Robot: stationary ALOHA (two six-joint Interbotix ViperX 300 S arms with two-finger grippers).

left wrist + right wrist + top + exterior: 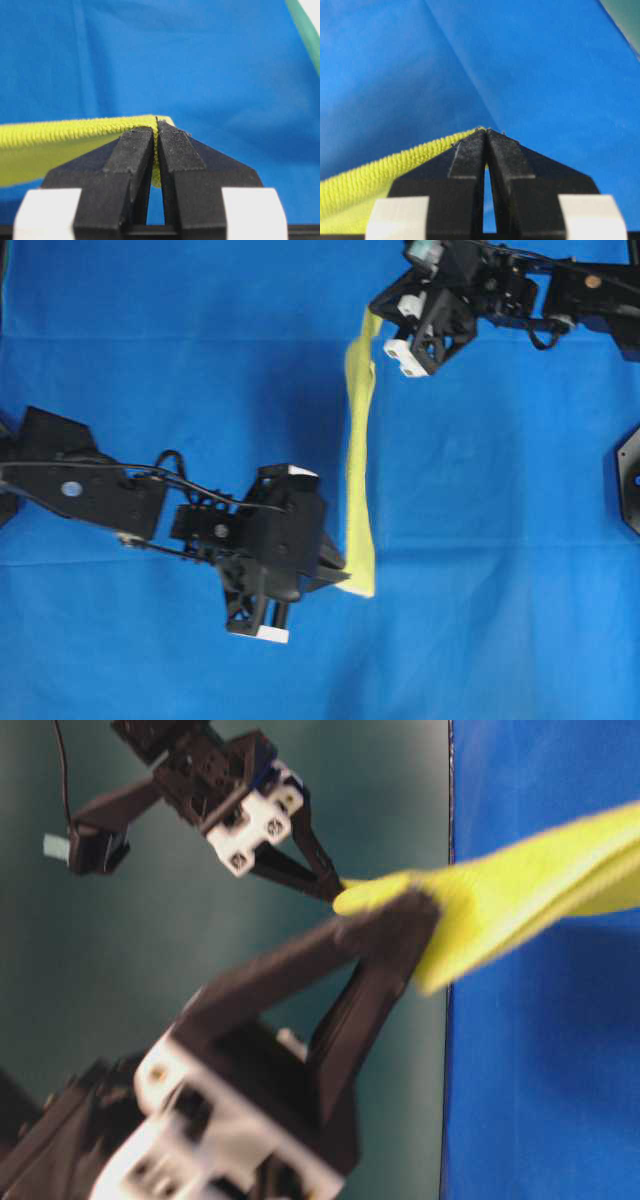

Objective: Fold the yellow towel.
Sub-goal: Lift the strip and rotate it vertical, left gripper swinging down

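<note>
The yellow towel [359, 455] hangs above the table, stretched edge-on between my two grippers as a narrow band running from near to far in the overhead view. My left gripper [345, 575] is shut on its near corner, where the hem [75, 129] runs off to the left of the pinching fingertips [172, 137]. My right gripper [375, 322] is shut on the far corner, with the towel [365, 187] trailing left from the closed tips. In the table-level view the towel [520, 895] slopes up to the right from both grippers.
Blue cloth [500, 540] covers the whole table under the towel. A dark fixture [630, 480] sits at the right edge. The right arm's body [560, 290] reaches in from the far right, the left arm's [90, 490] from the left.
</note>
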